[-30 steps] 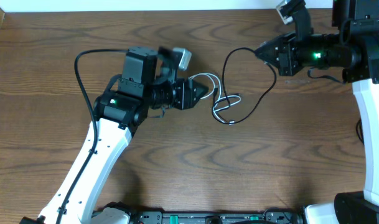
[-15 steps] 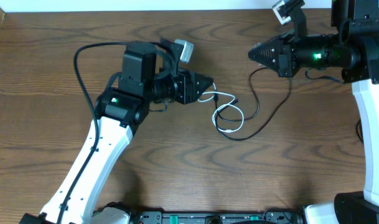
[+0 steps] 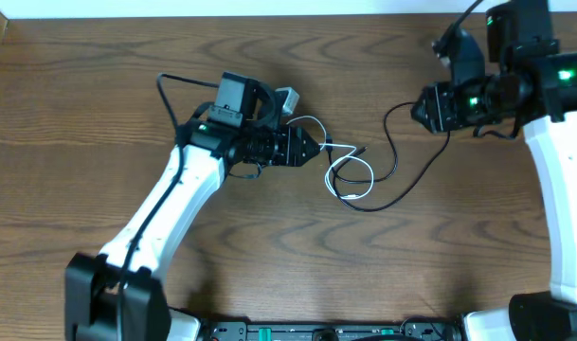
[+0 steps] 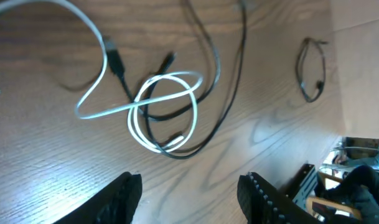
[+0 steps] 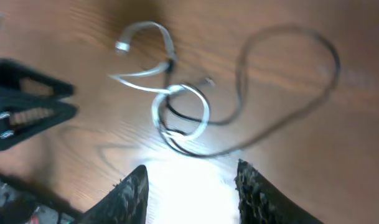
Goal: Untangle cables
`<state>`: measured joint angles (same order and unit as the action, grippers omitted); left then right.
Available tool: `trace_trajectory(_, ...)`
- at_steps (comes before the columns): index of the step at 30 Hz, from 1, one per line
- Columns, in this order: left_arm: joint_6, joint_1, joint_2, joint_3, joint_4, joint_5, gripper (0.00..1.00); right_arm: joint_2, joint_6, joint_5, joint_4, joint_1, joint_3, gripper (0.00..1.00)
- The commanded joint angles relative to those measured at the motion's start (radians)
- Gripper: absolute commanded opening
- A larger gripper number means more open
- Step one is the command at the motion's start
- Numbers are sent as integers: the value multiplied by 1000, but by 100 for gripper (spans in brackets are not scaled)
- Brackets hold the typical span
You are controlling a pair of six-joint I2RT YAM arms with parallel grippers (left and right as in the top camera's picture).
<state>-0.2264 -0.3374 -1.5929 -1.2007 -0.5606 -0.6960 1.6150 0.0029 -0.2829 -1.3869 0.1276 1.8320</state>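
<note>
Nearest me, the left arm [image 3: 165, 204] is reaching up from the front edge of the table [image 3: 70, 114] toward the middle. The left gripper [image 3: 315, 148] is pointing right. Its fingers [image 4: 124, 199] are standing spread with nothing between them.

Just past its tips the cables are lying flat on the wood, between the two grippers. The white cable [image 4: 133, 124] is curling into one small loop, and a longer tail is arcing back up beside the left gripper. The black cable [image 4: 243, 37] is running through that white loop and crossing it in a few spots. I'm not able to tell if it's a real knot or just an overlap. One black plug [image 4: 116, 62] is lying right beside the white strand at the loop's left side. The rest of the black cable is sweeping out in a wide curve to the right and up toward the far side.

Farthest out, the right gripper [image 3: 422, 108] is hovering near the top of that black curve, not touching it. Its wrist view is blurring, but its fingers [image 5: 130, 196] are showing spread apart, gripping nothing.
</note>
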Motion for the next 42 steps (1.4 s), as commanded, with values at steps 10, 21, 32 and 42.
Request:
trace_trajectory(10, 77, -203, -87, 0, -8, 513, 58, -9, 244, 220, -28, -142, -118, 53)
trace_trajectory(21, -486, -258, -87, 0, 130, 641, 58, -9, 175, 220, -87, -206, -120, 61)
trace_trajectory(32, -883, -267, -88, 0, 153, 625, 58, -9, 76, 44, -72, -204, -120, 67)
trace_trajectory(42, -1097, -315, -187, 0, 240, 627, 58, -9, 76, 40, -73, -204, -119, 67)
